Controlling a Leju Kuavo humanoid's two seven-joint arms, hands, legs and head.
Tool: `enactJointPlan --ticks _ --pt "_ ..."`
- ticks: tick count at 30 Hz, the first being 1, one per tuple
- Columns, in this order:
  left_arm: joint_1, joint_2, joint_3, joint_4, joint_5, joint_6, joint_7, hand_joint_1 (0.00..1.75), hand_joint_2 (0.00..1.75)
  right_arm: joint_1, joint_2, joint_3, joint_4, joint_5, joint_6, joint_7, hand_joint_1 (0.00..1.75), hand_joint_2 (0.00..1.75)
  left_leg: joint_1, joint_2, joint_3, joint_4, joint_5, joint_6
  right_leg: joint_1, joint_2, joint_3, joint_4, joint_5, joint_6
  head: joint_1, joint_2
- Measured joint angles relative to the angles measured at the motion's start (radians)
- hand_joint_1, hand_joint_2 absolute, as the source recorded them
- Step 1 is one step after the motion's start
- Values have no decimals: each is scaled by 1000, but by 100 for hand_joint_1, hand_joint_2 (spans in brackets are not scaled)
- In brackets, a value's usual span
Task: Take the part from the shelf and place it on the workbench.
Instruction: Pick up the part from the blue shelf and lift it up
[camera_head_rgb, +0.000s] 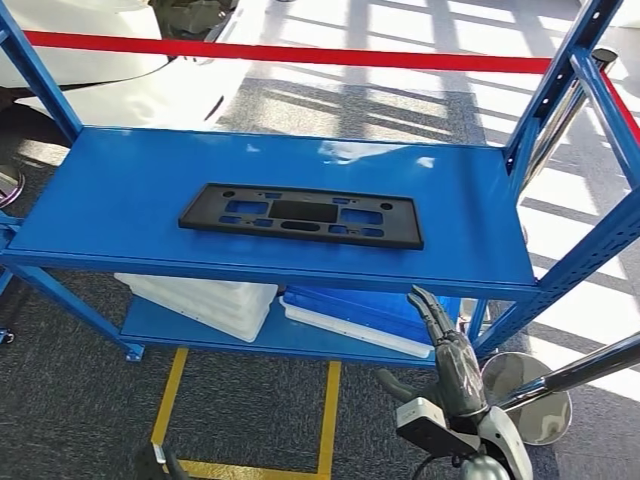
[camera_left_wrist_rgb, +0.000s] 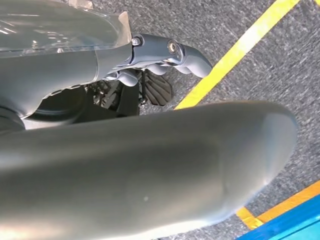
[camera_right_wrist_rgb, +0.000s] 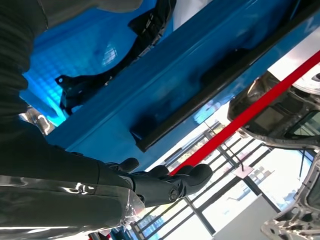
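The part is a long, flat black plastic panel with several cut-outs. It lies flat across the middle of the blue shelf's upper board. My right hand is raised below and in front of the board's front edge, right of the part, fingers stretched out and holding nothing. In the right wrist view those fingers reach toward the shelf, and the part shows as a thin black strip on the blue board. My left hand hangs over the carpet and holds nothing.
On the lower shelf lie white trays and a blue tray. Blue uprights frame the shelf's right end. A red barrier tape runs behind. Yellow floor lines and a round post base are near my right arm.
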Motion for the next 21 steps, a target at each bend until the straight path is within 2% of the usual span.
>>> enactJointPlan --ticks 1,3,4,5,6,8,9,10,12,15,16,17,19,20,21 --pt "-1 0 0 0 1 0 0 0 0 -1 -1 -1 0 0 0 0 0 175 2 1 8 -5 -3 5 -1 -1 -20 44 -22 5 0 0" --pt "-2 -1 0 0 2 0 1 0 0 0 -3 -1 2 0 0 0 0 175 3 1 19 -6 -12 12 -1 -2 -94 177 -70 12 1 0" --pt "-2 -1 0 0 3 0 1 0 0 1 -4 -1 3 0 0 0 0 175 2 0 25 -6 -18 14 -2 -2 -131 232 -81 14 1 0" --pt "-2 -1 0 0 3 0 1 0 0 2 -4 -1 4 0 0 0 0 175 2 -1 31 -6 -23 14 -2 -2 -155 254 -70 15 1 0" --pt "-1 -1 0 0 3 0 1 0 0 3 -5 -2 5 0 0 0 0 175 2 -2 39 -6 -30 13 -2 -2 -160 237 -38 15 1 0" --pt "0 -1 0 0 3 0 1 0 0 2 -6 -2 6 0 0 0 0 175 3 -4 59 -6 -44 9 -1 -2 -126 118 55 11 1 0" --pt "-1 -1 0 0 3 0 1 0 0 1 -7 -2 7 0 -1 0 0 175 1 -5 66 -6 -50 5 1 -2 -106 62 88 8 1 0" --pt "-1 -1 0 0 3 0 1 0 0 1 -8 -3 7 1 -1 0 0 175 0 -5 70 -6 -55 1 3 -1 -90 21 102 3 1 0" --pt "-2 -1 0 0 3 0 2 0 0 0 -9 -5 8 2 -2 1 0 175 -1 -5 69 -9 -59 -9 8 0 -82 -3 94 -7 0 0" --pt "-2 -1 -1 0 3 0 1 0 0 -2 -10 -8 3 5 -4 1 0 175 -1 -4 66 6 -79 -23 1 1 -67 -22 88 -24 -1 0" --pt "-2 -1 -2 0 3 0 1 0 0 -3 -10 -8 2 7 -5 1 0 175 0 -4 50 42 -98 -27 -2 0 -60 -28 87 -30 -2 0" --pt "-3 -1 -2 0 3 0 1 0 0 -5 -10 -8 1 8 -5 1 0 175 2 -4 21 100 -123 -30 -3 -2 -56 -30 85 -34 -3 0" --pt "-3 0 -2 0 3 0 1 0 0 -7 -11 -8 1 12 -5 2 0 175 5 -4 -56 232 -165 -36 -3 -3 -50 -30 78 -39 -3 0" --pt "-3 0 -2 0 3 0 1 0 0 -7 -12 -9 1 14 -5 3 0 175 7 -4 -82 266 -164 -39 -3 -3 -46 -30 74 -39 -3 0" --pt "-3 0 -2 0 3 0 1 0 0 -8 -13 -9 1 17 -3 5 0 175 10 -3 -88 261 -141 -41 -4 -2 -40 -30 70 -37 -3 0"
